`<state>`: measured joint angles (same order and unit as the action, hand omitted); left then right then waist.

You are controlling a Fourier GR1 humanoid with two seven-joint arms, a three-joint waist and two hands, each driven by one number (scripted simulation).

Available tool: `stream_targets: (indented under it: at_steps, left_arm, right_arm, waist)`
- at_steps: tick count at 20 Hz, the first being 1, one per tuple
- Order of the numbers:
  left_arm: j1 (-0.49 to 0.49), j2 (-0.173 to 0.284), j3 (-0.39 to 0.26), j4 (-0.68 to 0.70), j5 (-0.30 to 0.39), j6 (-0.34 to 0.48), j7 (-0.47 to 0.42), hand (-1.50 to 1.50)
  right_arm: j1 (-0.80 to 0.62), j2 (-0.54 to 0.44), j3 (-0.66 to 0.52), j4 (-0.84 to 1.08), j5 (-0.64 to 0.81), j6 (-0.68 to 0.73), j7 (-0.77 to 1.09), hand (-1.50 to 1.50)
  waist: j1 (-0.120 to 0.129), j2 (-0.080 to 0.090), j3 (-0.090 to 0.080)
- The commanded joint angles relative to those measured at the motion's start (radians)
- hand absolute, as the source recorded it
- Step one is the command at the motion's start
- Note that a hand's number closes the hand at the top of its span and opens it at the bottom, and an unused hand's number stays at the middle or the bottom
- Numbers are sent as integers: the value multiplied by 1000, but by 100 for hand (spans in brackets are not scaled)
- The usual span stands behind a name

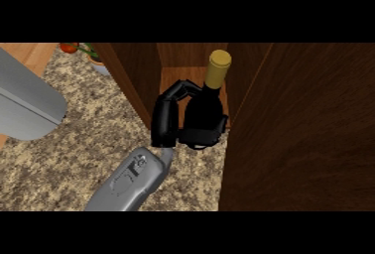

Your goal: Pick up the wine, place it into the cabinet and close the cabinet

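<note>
Black fingers (pixel 178 92) are curled round a dark bottle (pixel 205 106), thumb side wrapped at its base; the hand (pixel 167 121) is carried on a smooth grey forearm (pixel 132 181) entering from the lower edge. Which arm this is cannot be told. The bottle, rounded and glossy, with a dull gold-capped neck, is held at the open front of a dark wooden cabinet (pixel 300 124), over its paler shelf board. Speckled stone counter (pixel 66 163) lies beneath. A curved grey metal object (pixel 26 104) is seen left; red fruit (pixel 69 47) farther back.
</note>
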<state>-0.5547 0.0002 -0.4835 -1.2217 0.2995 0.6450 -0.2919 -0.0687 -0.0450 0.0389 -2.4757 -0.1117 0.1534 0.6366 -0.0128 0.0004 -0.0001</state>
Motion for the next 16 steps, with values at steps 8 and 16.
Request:
stream_targets:
  at_steps: [8, 16]
  left_arm:
    - [-35, 0, 106, 120, 15, -39, -97, 150]
    - [-110, 19, 204, 275, 57, -143, -137, 150]
  right_arm:
    - [23, -3, -16, -97, -74, 2, 25, -150]
    - [40, -11, -26, -145, -103, -5, 61, -150]
  waist:
    - [4, -1, 0]
    - [-4, 0, 0]
